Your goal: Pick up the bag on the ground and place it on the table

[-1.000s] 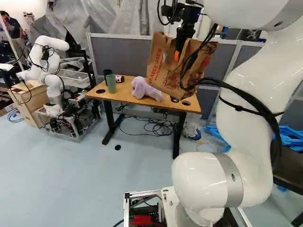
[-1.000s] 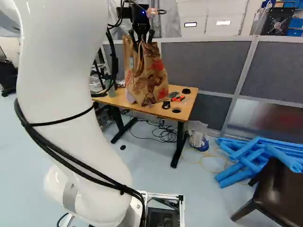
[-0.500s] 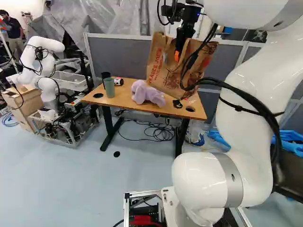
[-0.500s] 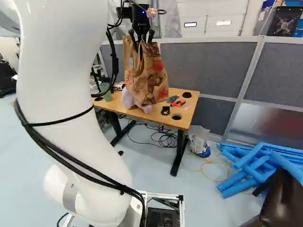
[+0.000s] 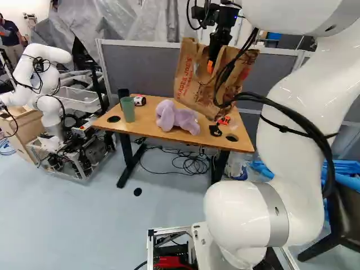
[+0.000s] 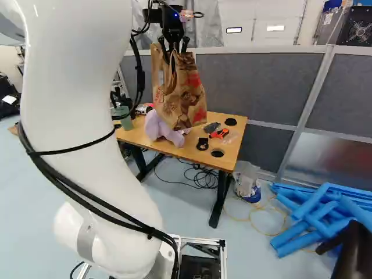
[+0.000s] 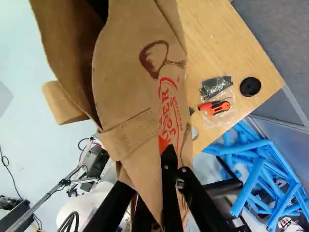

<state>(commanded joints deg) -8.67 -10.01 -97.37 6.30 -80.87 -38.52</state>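
- The paper bag (image 5: 190, 84) is held up in the air by the tool (image 5: 211, 63), whose two fingers are clenched on its upper part.
- The bag is seen against the surface (image 5: 145, 117) in both base views; whether it is held directly over the surface cannot be told.
- No contact between the bag's bottom and the surface can be made out for certain.
- A purple plush toy (image 5: 180, 118) is laid on the surface, near its middle.
- A green cup (image 5: 128, 109) and a black cup (image 5: 123, 94) are placed on the surface, toward its left end.
- An orange-and-black cutter (image 6: 220, 133) and a dark grey item (image 6: 211, 127) are set on the surface, toward its right end.
- Black cables (image 5: 188, 163) are strewn on the floor under the surface.
- Blue tubes (image 6: 314, 209) are piled on the floor, right of the surface.
- Another robot (image 5: 52, 109) is stationed left of the surface.
- A grey partition (image 6: 261, 78) is stood behind the surface.
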